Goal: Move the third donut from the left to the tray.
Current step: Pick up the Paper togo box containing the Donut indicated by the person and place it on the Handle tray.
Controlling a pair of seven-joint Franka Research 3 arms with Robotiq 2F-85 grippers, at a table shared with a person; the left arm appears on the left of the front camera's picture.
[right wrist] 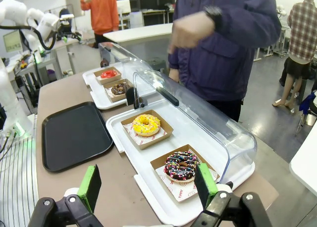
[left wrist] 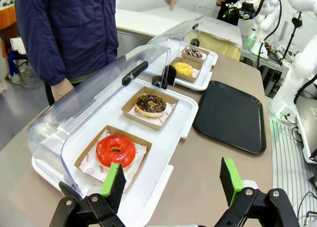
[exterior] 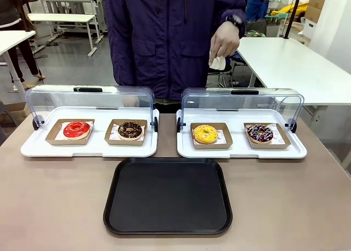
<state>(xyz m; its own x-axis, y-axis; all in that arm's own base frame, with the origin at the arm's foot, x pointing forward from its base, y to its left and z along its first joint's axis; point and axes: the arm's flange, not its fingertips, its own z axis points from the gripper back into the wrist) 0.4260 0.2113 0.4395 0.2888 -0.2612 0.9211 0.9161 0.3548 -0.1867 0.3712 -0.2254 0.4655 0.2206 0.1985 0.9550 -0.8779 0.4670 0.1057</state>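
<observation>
left gripper (left wrist: 172, 180) spread | right gripper (right wrist: 148, 185) spread | yellow donut (exterior: 205, 133) on display tray (exterior: 241, 154) — lid (exterior: 241, 100) raised, front edge open | black tray (exterior: 167, 196) just in front

Left end effector (left wrist: 172, 181) high over the table (left wrist: 198, 157), green pads (left wrist: 115, 183) wide apart, nothing between them. Near white display tray (left wrist: 148, 197) sits just past my left pad, clear lid (left wrist: 99, 83) swung back: red donut (left wrist: 115, 150), then chocolate donut (left wrist: 151, 103), each in a cardboard holder. Far display tray (left wrist: 200, 83) holds the yellow donut (left wrist: 184, 68) and a dark sprinkled donut (left wrist: 193, 52). Black tray (left wrist: 232, 115) lies flat beside both, bare. Person in a dark blue jacket (left wrist: 69, 33) stands behind the lids.
</observation>
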